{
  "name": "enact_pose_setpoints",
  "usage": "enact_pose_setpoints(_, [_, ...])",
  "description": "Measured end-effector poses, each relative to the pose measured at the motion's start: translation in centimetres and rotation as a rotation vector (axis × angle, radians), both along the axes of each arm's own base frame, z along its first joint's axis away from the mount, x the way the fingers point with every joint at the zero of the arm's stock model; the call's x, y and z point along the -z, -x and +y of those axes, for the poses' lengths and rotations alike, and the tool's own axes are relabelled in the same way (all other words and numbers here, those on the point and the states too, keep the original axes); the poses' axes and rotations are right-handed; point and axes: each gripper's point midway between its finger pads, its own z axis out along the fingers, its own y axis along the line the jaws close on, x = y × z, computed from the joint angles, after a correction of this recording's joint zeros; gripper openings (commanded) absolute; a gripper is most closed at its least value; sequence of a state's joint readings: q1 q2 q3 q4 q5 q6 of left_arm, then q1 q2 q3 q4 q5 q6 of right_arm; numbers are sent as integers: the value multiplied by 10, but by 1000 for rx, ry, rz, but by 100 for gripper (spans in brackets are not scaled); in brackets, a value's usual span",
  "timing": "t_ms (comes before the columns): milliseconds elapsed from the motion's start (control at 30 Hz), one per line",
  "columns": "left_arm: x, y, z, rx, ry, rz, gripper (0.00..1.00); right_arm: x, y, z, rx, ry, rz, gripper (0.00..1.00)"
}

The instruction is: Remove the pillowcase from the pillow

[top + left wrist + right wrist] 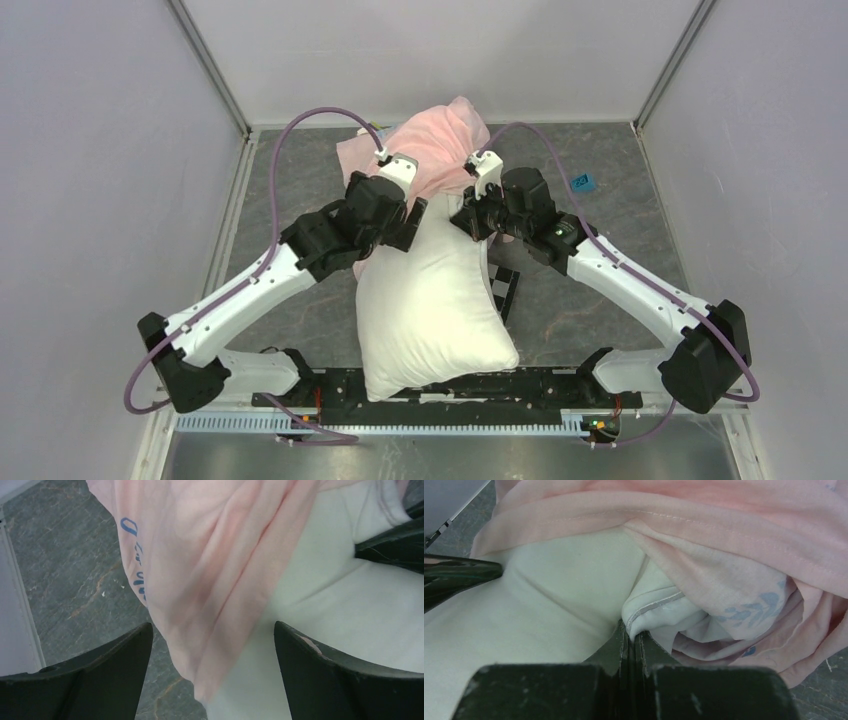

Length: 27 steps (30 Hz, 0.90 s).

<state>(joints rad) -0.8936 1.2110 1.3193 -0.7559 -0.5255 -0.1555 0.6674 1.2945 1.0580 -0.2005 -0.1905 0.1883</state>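
The white pillow (430, 310) lies lengthwise in the middle, its near end over the arm bases. The pink pillowcase (432, 150) is bunched over its far end. My left gripper (414, 216) is open at the pillow's left side. In the left wrist view, its jaws (212, 630) stand wide apart around hanging pillowcase fabric (200, 570) with blue lettering and bare pillow (350, 610). My right gripper (468, 216) is at the pillow's right side. In the right wrist view it (631, 630) is shut on a white seamed fold of the pillow (651, 607), under the pillowcase's hem (724, 535).
A black-and-white checkered board (504, 290) pokes out from under the pillow's right side. A small blue object (582, 182) lies at the back right. Grey walls close in the stone-patterned table (620, 290) on three sides.
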Motion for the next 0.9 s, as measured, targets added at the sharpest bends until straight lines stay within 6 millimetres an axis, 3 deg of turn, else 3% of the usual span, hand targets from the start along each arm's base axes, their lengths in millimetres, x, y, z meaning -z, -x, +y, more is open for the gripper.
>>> enact_pose_setpoints(100, [11, -12, 3, -26, -33, 35, 88, 0, 1, 1, -7, -1, 0, 0])
enact_pose_setpoints(300, [7, -39, 12, -87, -54, 34, 71, -2, 3, 2, -19, -7, 0, 0])
enact_pose_setpoints(500, [9, -58, 30, -130, -11, 57, 66, -3, 5, 3, -33, -12, -1, 0])
enact_pose_setpoints(633, [19, -73, 24, -115, -20, 103, 64, -3, 6, 4, -40, -11, -2, 0])
enact_pose_setpoints(700, [32, -79, 17, -87, -13, 150, 50, -2, 6, 3, -42, -9, 0, 0])
enact_pose_setpoints(833, [53, -89, 3, -7, 64, 260, 12, -2, 8, 4, -51, -11, 4, 0])
enact_pose_setpoints(900, [55, -93, 2, 7, 102, 284, 3, -3, 10, 6, -68, -17, 9, 0])
